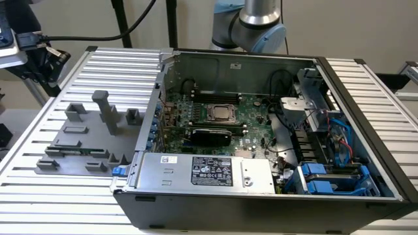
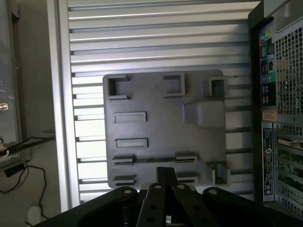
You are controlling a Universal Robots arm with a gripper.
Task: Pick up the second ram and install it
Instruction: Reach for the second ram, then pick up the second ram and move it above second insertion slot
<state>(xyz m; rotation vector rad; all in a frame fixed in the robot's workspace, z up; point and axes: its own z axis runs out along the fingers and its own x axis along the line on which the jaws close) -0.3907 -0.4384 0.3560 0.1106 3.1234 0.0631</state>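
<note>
Exterior view, your arm (image 1: 251, 22) behind the computer case (image 1: 261, 73), the second ram (image 1: 75, 150) on its edge in the grey tray (image 1: 85, 139), to the exterior view's left of the case, wrist view, your gripper (image 2: 166, 179) over that tray, you cannot tell how far the jaws are open.

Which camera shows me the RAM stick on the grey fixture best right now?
The exterior view: the RAM stick shows its green side, held between brackets on the grey fixture. The wrist view looks straight down, so it is just a thin dark line between two brackets, likely its top edge.
</note>
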